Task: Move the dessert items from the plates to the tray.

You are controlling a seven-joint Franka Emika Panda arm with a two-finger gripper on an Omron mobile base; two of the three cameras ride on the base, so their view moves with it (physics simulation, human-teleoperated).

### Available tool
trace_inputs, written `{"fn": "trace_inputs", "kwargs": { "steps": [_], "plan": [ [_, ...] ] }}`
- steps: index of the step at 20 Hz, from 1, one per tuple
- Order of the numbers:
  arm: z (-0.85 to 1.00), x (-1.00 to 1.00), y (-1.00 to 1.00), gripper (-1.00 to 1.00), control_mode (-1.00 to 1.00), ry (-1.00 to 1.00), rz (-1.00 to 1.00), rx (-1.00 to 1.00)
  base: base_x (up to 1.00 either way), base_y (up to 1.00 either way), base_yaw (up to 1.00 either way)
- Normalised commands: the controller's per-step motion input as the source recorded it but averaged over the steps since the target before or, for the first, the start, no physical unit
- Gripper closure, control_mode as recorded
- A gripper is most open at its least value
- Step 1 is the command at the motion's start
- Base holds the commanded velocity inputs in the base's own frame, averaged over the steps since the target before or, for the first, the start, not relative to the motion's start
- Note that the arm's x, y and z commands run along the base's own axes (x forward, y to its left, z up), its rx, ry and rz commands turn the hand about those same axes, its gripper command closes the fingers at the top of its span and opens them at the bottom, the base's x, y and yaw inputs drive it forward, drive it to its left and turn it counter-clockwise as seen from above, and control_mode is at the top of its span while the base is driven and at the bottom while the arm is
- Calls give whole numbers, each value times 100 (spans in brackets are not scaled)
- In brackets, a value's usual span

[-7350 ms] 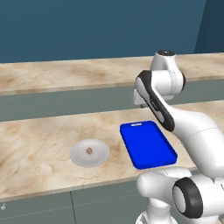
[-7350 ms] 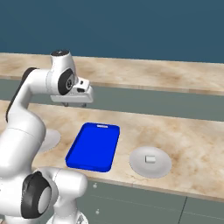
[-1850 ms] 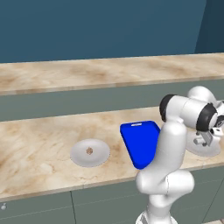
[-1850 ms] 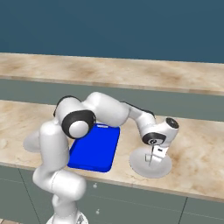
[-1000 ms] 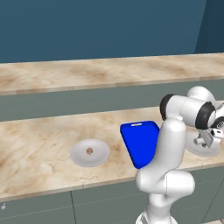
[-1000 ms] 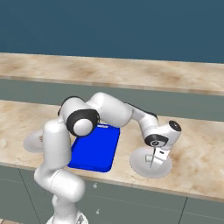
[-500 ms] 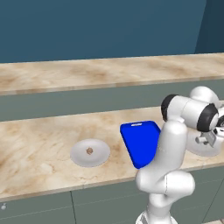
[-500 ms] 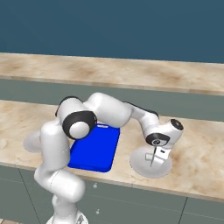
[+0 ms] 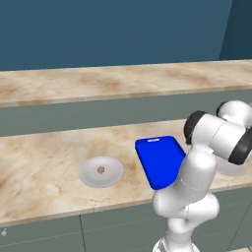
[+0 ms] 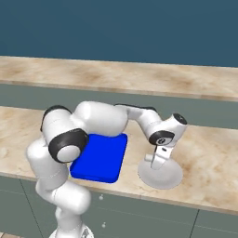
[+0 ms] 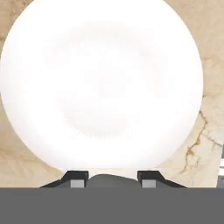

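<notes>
Brown dessert chunk (image 9: 101, 170) sits on left plate (image 9: 112, 175), left of blue tray (image 9: 160, 160) on table (image 9: 44, 162). We see second plate (image 10: 173, 175) right of tray (image 10: 100, 158), just beside it, near table's front edge. Gripper (image 10: 157, 160) hangs low over this plate, pointing down (arm folded across tray). Hand view: plate (image 11: 100, 83) directly below, fingertips (image 11: 76, 178) set apart, dark grey blur between them; we cannot tell whether gripper (image 11: 112, 178) holds whitish dessert piece.
</notes>
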Motion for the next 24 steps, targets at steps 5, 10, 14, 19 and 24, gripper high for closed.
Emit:
{"fn": "trace_inputs", "kwargs": {
  "steps": [5,10,14,19,24],
  "plan": [
    [25,0,82,100,-100,7,13,-9,0,0,0],
    [15,4,82,100,-100,16,16,-12,0,0,0],
    [15,11,73,100,-100,15,18,-2,0,0,0],
    [14,21,64,100,-100,9,12,0,0,0,0],
    [2,24,55,100,-100,4,10,2,0,0,0]
  ]
}}
